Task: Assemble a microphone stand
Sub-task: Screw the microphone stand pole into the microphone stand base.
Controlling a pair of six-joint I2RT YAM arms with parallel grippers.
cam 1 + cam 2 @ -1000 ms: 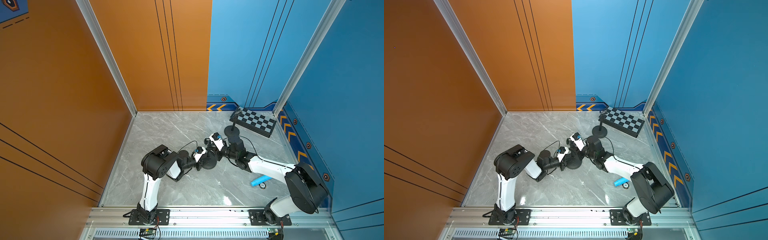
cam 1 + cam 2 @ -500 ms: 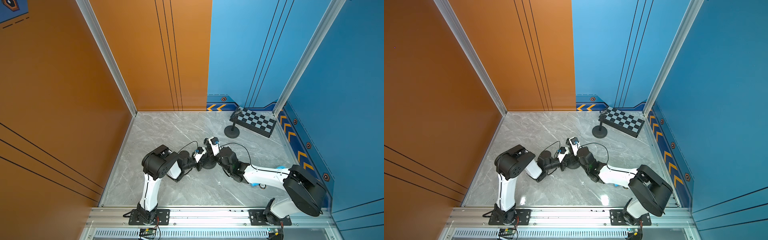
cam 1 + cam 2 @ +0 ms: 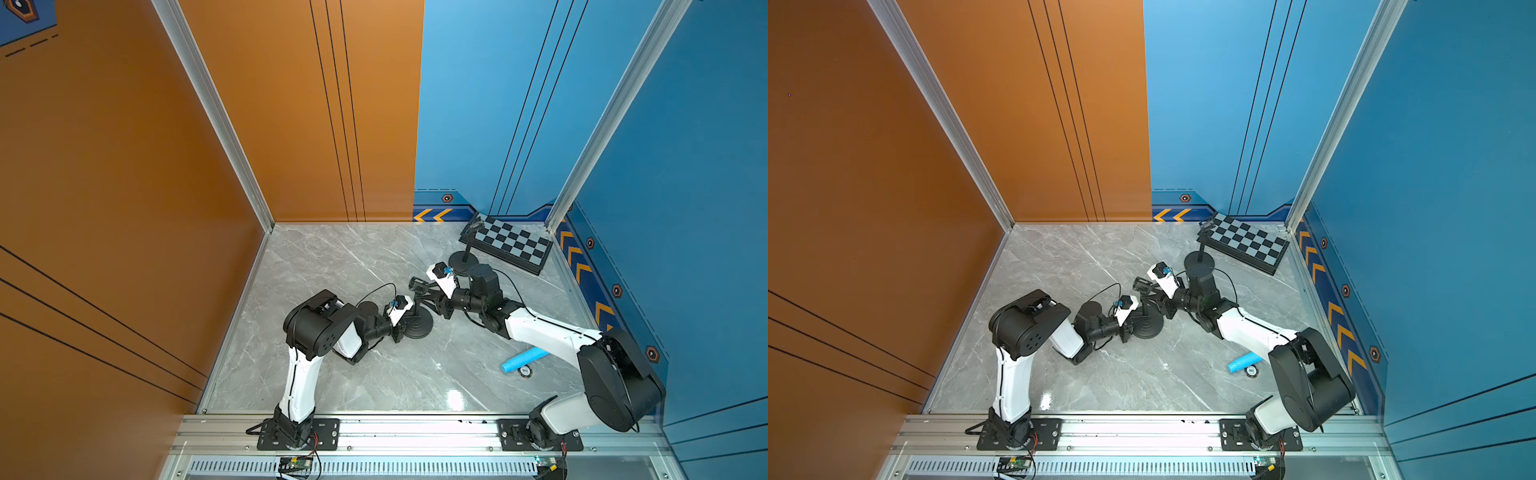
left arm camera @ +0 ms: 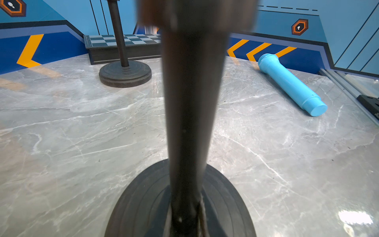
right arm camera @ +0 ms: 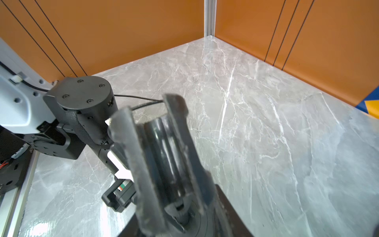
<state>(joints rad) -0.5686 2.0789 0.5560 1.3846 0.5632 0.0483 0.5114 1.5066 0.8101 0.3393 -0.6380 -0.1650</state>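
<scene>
A black microphone stand with a round base (image 3: 418, 329) (image 4: 143, 205) stands mid-floor. My left gripper (image 3: 409, 321) is shut low on its pole (image 4: 188, 102). On top of the pole sits a black clip (image 3: 417, 285) (image 5: 162, 147). My right gripper (image 3: 420, 293) (image 5: 147, 110) straddles the clip, open, its blurred fingers (image 5: 123, 133) a little wider than the clip. A blue microphone (image 3: 524, 359) (image 4: 287, 82) lies on the floor near the right arm's base.
A second black stand (image 3: 464, 260) (image 4: 125, 71) stands at the back right, in front of a checkered board (image 3: 513, 243). A small round disc (image 3: 525, 371) lies beside the microphone. Orange and blue walls close in the marble floor (image 3: 332, 266).
The right gripper's jaws have widened round the clip, and the right arm's elbow dipped toward the floor and came back. The left gripper still holds the pole in place.
</scene>
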